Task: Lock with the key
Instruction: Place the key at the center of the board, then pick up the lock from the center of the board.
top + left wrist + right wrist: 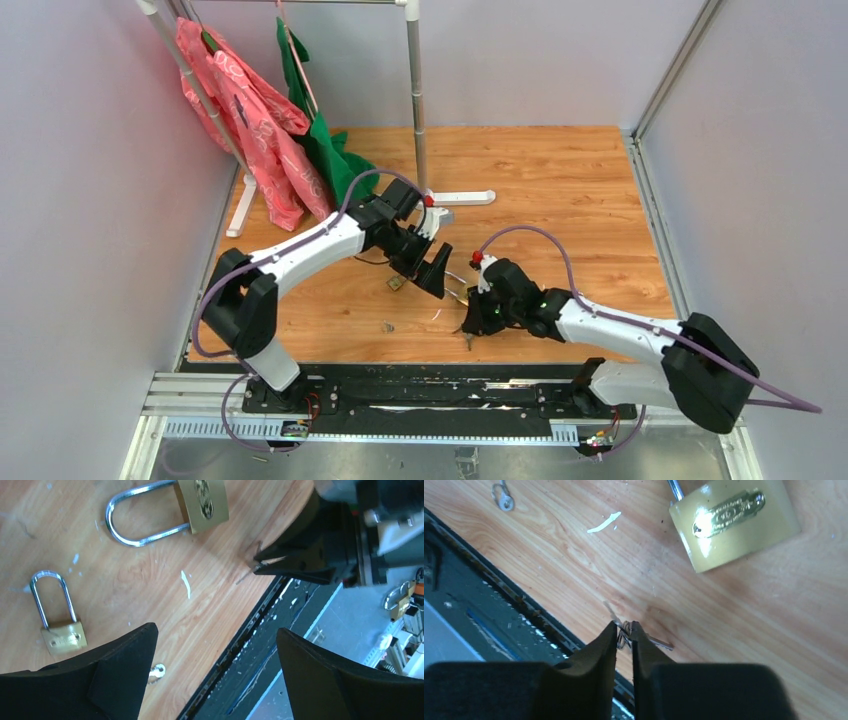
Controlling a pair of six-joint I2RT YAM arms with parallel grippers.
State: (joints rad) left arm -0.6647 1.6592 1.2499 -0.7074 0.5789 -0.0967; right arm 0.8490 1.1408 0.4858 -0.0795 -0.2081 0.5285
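The right fingers (605,652) are nearly together, pinching the keys (660,641) at the near edge of the tabletop (574,545). The left fingers (125,665) are wide apart. The big padlock (734,525) lies near the keys, farther back.

The left arm (310,245) and the right arm (620,330) are made of white links and black joints, with a purple cable (562,252) led along each. The left claw (436,272) and the right claw (468,333) are black and wedge-shaped. A red knob (429,201) is mounted near each wrist.
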